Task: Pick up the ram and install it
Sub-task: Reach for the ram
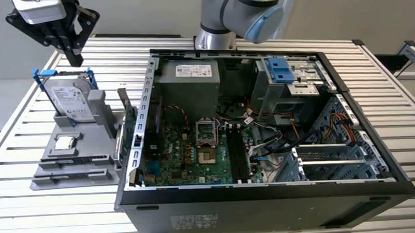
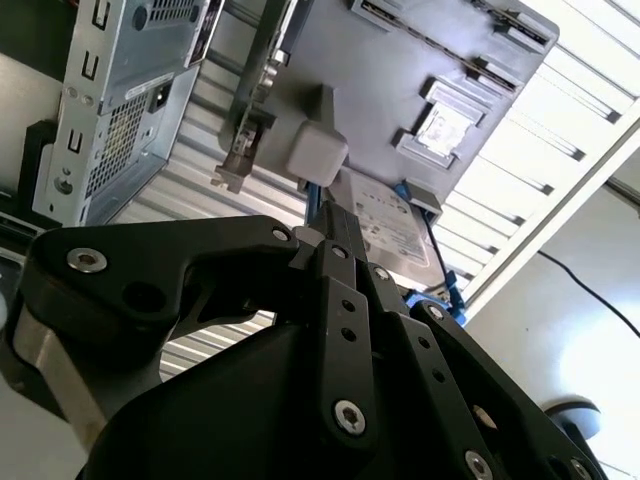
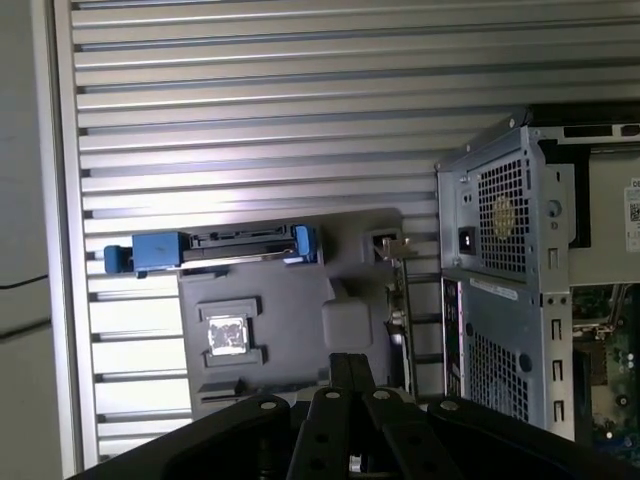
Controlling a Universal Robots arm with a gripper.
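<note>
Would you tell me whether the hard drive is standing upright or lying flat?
Upright: the hard drive stands on its edge, slotted into the grey holder.

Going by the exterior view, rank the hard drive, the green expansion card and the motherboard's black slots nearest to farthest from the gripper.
1. Hard drive, standing upright just below the gripper.
2. Green expansion card, upright just outside the case.
3. Black slots, inside the case on the motherboard.

The ram (image 1: pixel 76 163), a thin dark strip, lies lengthwise in a slot, barely discernible. It sits well below the fingers (image 1: pixel 74 55), untouched.
</note>
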